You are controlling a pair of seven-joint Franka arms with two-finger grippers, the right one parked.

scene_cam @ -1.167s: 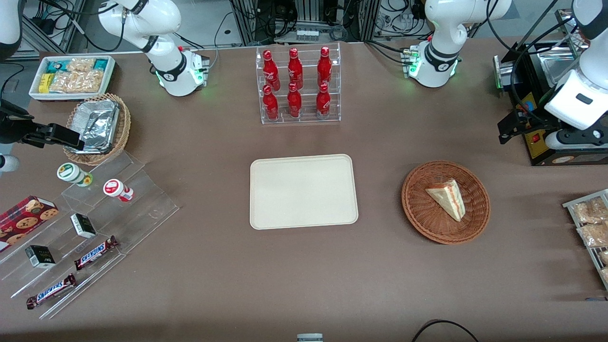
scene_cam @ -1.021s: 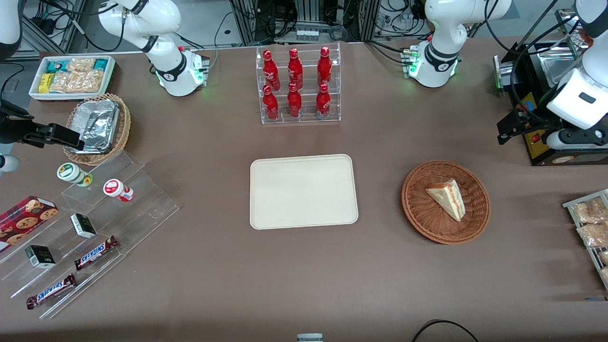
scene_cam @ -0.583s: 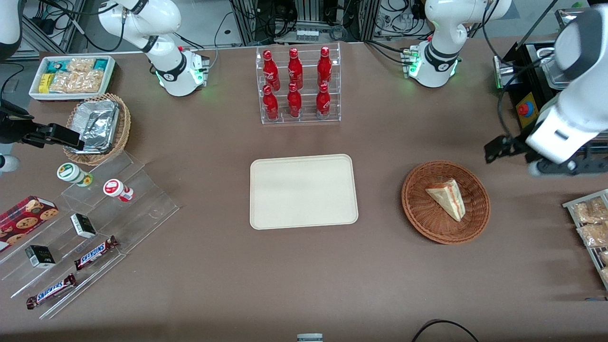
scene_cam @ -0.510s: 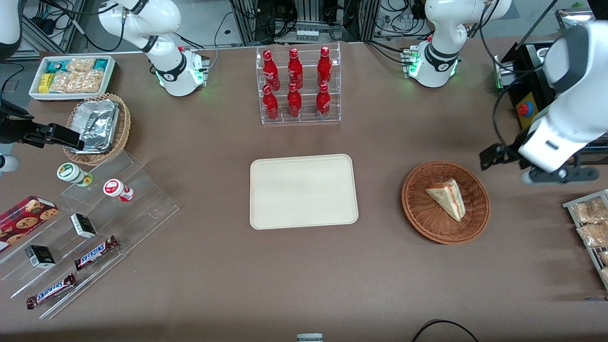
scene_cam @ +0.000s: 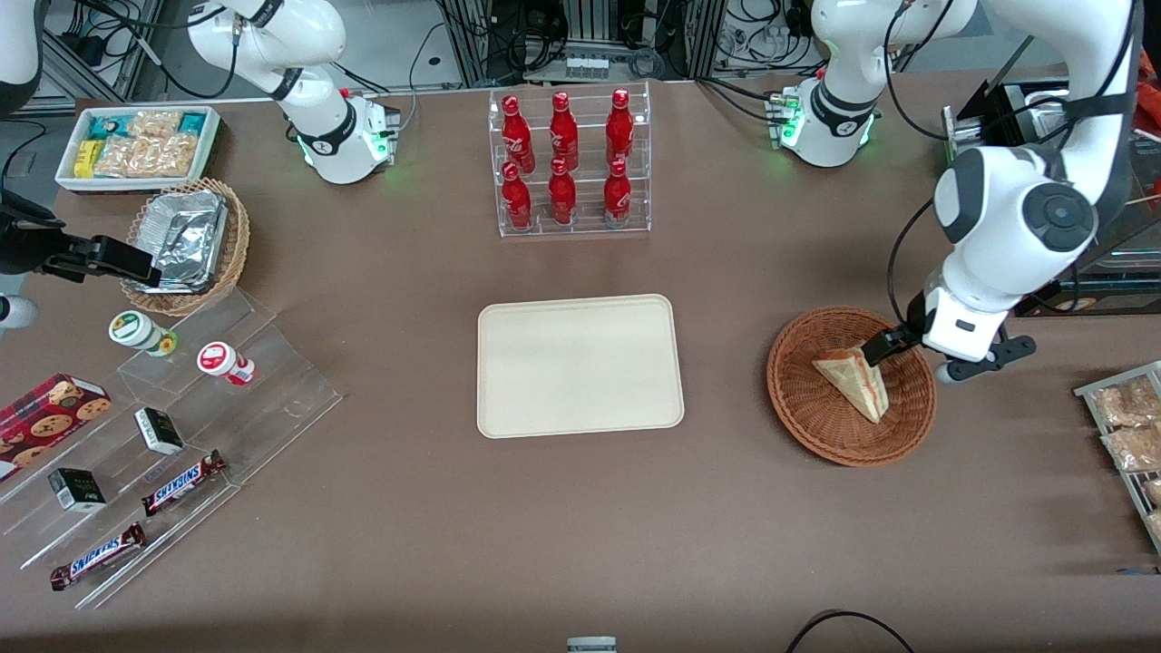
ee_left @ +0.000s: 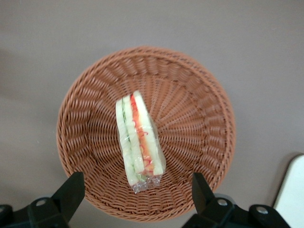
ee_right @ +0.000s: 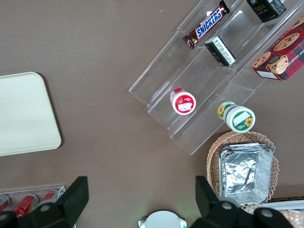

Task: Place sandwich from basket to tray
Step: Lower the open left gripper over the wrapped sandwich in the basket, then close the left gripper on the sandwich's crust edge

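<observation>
Sandwich (ee_left: 138, 140) lies in the basket (ee_left: 199, 95); gripper (ee_left: 135, 192) hovers above, fingers (ee_left: 71, 190) spread. Nothing grasped, tray (scene_cam: 580, 365) bare: all left to do.

The working arm (scene_cam: 1007, 227) is glossy white with dark grey round joint caps, black cables along it, and a hand (ee_left: 135, 199) with black fingers (ee_left: 71, 192).

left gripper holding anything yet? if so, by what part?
Nothing held. The gripper is open, hovering above the basket with its fingers apart; the sandwich lies untouched in the basket.
</observation>
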